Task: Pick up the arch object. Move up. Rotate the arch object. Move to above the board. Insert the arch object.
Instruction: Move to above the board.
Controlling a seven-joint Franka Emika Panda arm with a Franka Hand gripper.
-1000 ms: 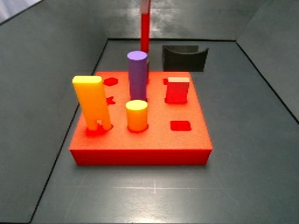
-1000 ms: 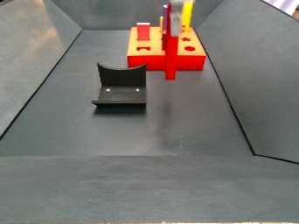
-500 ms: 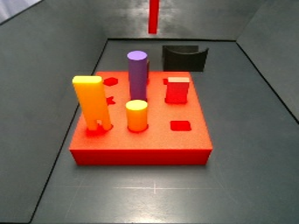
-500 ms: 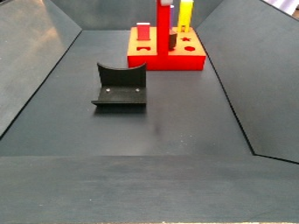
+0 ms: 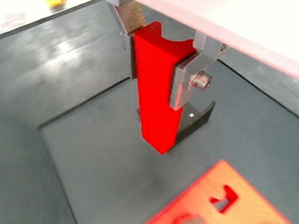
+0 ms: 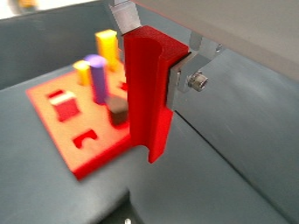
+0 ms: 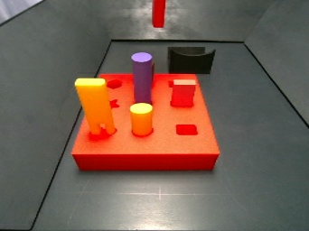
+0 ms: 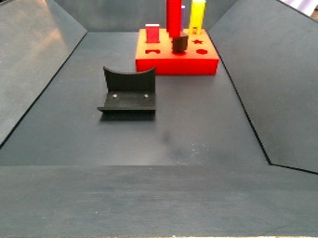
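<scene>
The arch object [image 5: 156, 87] is a long red bar with a curved notch at its upper end. It hangs upright between the silver fingers [image 5: 191, 79] of my gripper [image 5: 158, 59], which is shut on it in both wrist views [image 6: 158, 66]. In both side views only the bar's lower end shows at the top edge [image 7: 158, 13] [image 8: 173, 13], high above the floor. The red board [image 7: 145, 149] lies on the floor with cut-out holes in it [image 6: 84, 140]. The gripper itself is out of both side views.
On the board stand a yellow block [image 7: 92, 106], a purple cylinder [image 7: 141, 77], a short yellow cylinder [image 7: 141, 119] and a red cube [image 7: 182, 93]. The dark fixture [image 8: 128, 93] stands on the floor beside the board. Grey sloping walls enclose the floor.
The arch object has risen straight up in the gripper. A second ago it reached down near the floor; now only its tip shows at the top of the side views.
</scene>
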